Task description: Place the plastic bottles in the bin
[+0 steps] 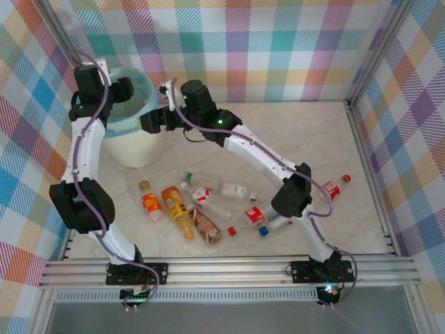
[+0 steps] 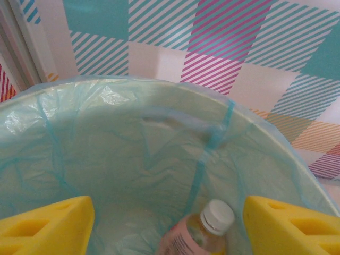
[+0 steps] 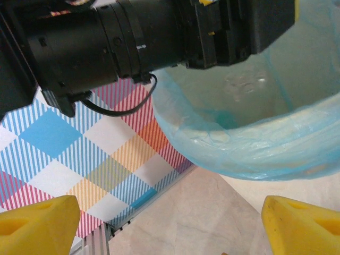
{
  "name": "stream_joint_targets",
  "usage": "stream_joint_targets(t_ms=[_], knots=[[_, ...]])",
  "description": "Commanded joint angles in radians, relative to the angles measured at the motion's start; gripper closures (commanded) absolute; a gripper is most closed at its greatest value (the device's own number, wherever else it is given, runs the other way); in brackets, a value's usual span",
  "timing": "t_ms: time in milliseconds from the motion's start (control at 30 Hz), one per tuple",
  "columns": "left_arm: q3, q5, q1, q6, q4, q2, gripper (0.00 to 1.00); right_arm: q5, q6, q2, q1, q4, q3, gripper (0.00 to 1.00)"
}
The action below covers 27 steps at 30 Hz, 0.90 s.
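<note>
The bin (image 1: 136,142) is white, lined with a light blue-green bag (image 2: 133,159), and stands at the back left. My left gripper (image 1: 122,92) hangs over its mouth, and its yellow fingers (image 2: 48,226) stand wide apart, so the left gripper (image 2: 167,212) is open. A pink-labelled bottle with a white cap (image 2: 204,228) lies loose below, inside the bag, touching neither finger. My right gripper (image 1: 147,124) is open and empty beside the bin's right rim (image 3: 255,143); in its wrist view the right gripper (image 3: 170,212) looks at the bin's bag and my left gripper's black body. Several plastic bottles (image 1: 177,209) lie mid-table.
One red-labelled bottle (image 1: 332,188) lies apart at the right, near the right arm's elbow. A red cap (image 1: 231,231) and blue cap (image 1: 264,232) sit on two of the bottles. Plaid walls and an aluminium frame (image 1: 365,160) close in the table.
</note>
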Motion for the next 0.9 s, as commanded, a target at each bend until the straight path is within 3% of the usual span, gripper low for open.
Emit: stream_joint_targets(t_ms=[0, 233, 433, 567, 867], knots=[[-0.001, 0.014, 0.009, 0.015, 0.005, -0.048, 0.26, 0.011, -0.03, -0.071, 0.01, -0.015, -0.055, 0.11], [0.036, 0.091, 0.004, -0.038, -0.023, -0.102, 0.26, 0.053, -0.082, -0.177, 0.007, -0.063, -0.149, 0.1], [0.068, 0.05, -0.076, -0.036, -0.096, -0.179, 0.27, 0.09, -0.085, -0.278, -0.029, -0.145, -0.249, 0.08], [0.055, 0.008, -0.175, -0.047, -0.129, -0.241, 0.27, 0.137, -0.046, -0.397, -0.087, -0.139, -0.433, 0.08], [-0.102, -0.088, -0.518, 0.019, -0.087, -0.318, 0.27, 0.266, 0.063, -0.686, -0.306, -0.216, -0.892, 0.12]])
